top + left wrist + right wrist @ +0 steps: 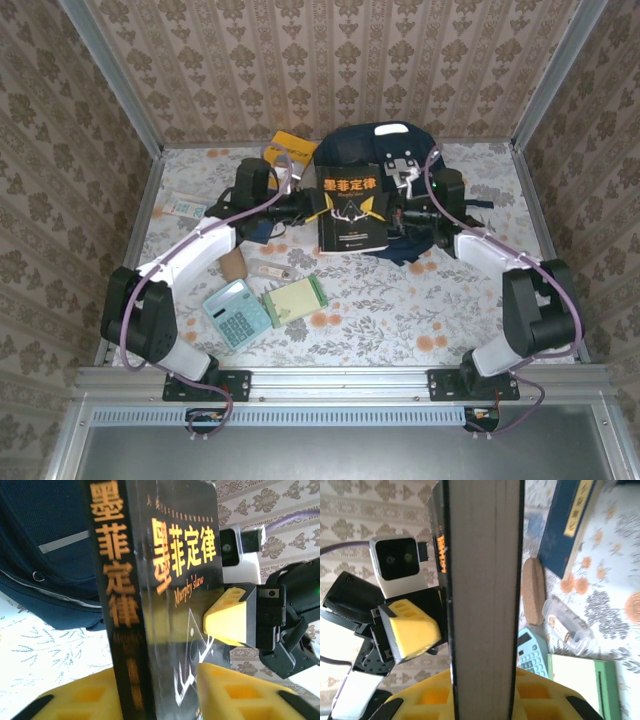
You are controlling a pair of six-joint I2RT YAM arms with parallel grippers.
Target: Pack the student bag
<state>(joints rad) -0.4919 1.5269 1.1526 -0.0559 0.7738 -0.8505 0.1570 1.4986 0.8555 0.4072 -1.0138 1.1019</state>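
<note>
right gripper (398,213) holds book (350,205) over student bag (375,140).

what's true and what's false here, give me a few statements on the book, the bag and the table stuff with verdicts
1. The black book is inside the student bag. False: it is outside the bag, between the left gripper and the right gripper.
2. The right gripper is closed on the black book. True.
3. The calculator lies beside the green notepad. True.
4. The calculator is red. False: it is light blue.
</note>
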